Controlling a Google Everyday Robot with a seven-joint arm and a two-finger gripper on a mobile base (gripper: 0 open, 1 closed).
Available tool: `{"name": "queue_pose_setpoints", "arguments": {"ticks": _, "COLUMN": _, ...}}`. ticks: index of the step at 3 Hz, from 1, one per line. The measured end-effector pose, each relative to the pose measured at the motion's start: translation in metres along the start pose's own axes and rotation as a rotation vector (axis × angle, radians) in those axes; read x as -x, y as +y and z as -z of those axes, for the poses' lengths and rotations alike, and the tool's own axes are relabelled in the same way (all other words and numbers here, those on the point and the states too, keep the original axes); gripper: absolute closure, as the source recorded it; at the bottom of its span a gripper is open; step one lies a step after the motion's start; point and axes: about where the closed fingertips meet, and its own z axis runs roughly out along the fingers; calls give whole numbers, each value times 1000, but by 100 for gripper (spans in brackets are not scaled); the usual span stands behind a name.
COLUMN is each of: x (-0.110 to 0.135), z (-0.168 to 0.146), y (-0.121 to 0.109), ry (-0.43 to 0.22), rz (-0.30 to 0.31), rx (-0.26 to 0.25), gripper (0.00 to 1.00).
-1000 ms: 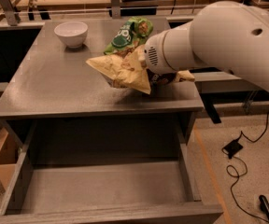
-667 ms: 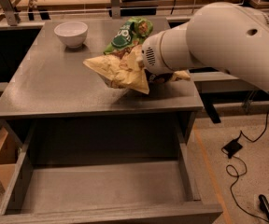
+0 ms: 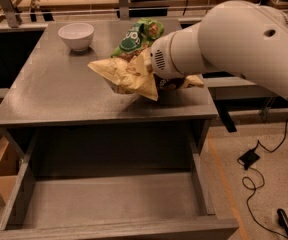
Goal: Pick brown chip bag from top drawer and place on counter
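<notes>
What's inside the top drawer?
The top drawer shows only its bare grey floor; its front panel hides the nearest strip. The pincer is at the brown chip bag, over the counter.

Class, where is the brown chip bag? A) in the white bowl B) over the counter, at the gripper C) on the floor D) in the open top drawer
B: the brown chip bag is over the counter at the gripper, in front of the green bag, not in the top drawer.

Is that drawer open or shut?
Open: the drawer is pulled out, its floor showing. The gripper is at the brown bag over the counter.
</notes>
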Motion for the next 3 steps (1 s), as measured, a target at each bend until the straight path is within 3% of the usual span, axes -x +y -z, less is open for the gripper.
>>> {"name": "queue_pose_setpoints", "arguments": {"ticks": 1, "x": 1, "z": 1, "y": 2, "ry": -1, "rz": 4, "rx": 0, "gripper": 13}}
{"name": "queue_pose_setpoints", "arguments": {"ticks": 2, "x": 3, "z": 2, "y": 4, "ry": -2, "rz": 8, "rx": 0, "gripper": 0}}
{"name": "queue_pose_setpoints", "arguments": {"ticks": 3, "x": 2, "z": 0, "y": 5, "ry": 5, "rz": 8, "rx": 2, "gripper": 0}}
